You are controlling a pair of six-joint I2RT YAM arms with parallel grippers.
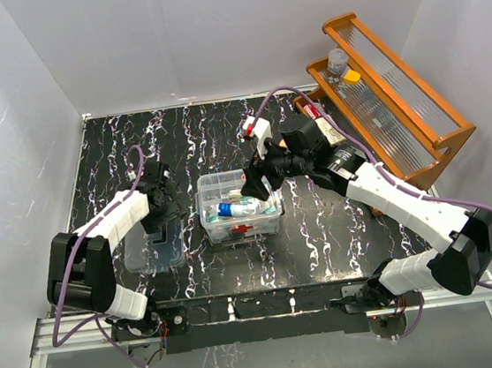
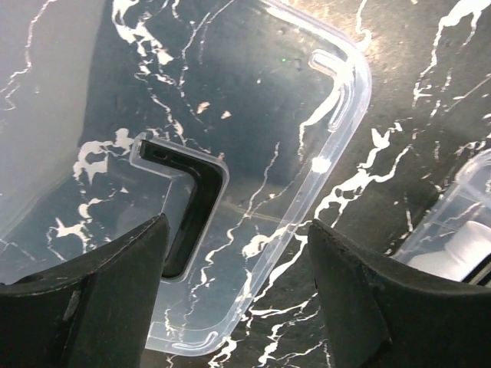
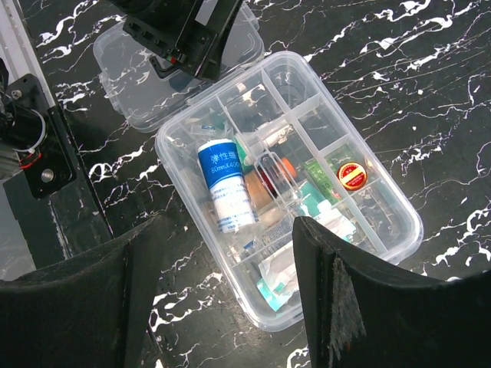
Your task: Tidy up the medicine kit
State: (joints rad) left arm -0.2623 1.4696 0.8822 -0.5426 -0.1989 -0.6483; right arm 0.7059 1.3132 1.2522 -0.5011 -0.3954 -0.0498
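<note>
The medicine kit (image 1: 238, 207) sits in the middle of the black table (image 1: 179, 138) with white streaks. It is open. Its clear lid (image 1: 151, 248) lies flat on the table just beside it, on the left. The lid has a black handle (image 2: 196, 199).

The left gripper (image 1: 164, 202) hangs over the lid. Its two fingers (image 2: 100, 299) are spread apart and hold nothing. One finger is close to the black handle, but I cannot tell if it touches.

The right gripper (image 1: 259, 182) hangs over the open kit. Its fingers (image 3: 368, 307) are spread wide too, and they are empty.

Thin clear walls split the kit into small rooms. In one room lies a roll (image 3: 226, 188), blue at one end and white at the other. The blue part has white Chinese writing. Under that is a line that looks like "60mmX400", and the rest curves out of sight. The white part has tiny blue print, too small to read. A round red tin (image 3: 351, 175) with a gold picture lies in a small room. Its words are too small to read. The front of the kit has a little red mark (image 1: 242, 229).

A wooden rack (image 1: 397, 105) stands at the far right, well apart from the kit. A clear bottle (image 1: 337, 60) stands on it.
</note>
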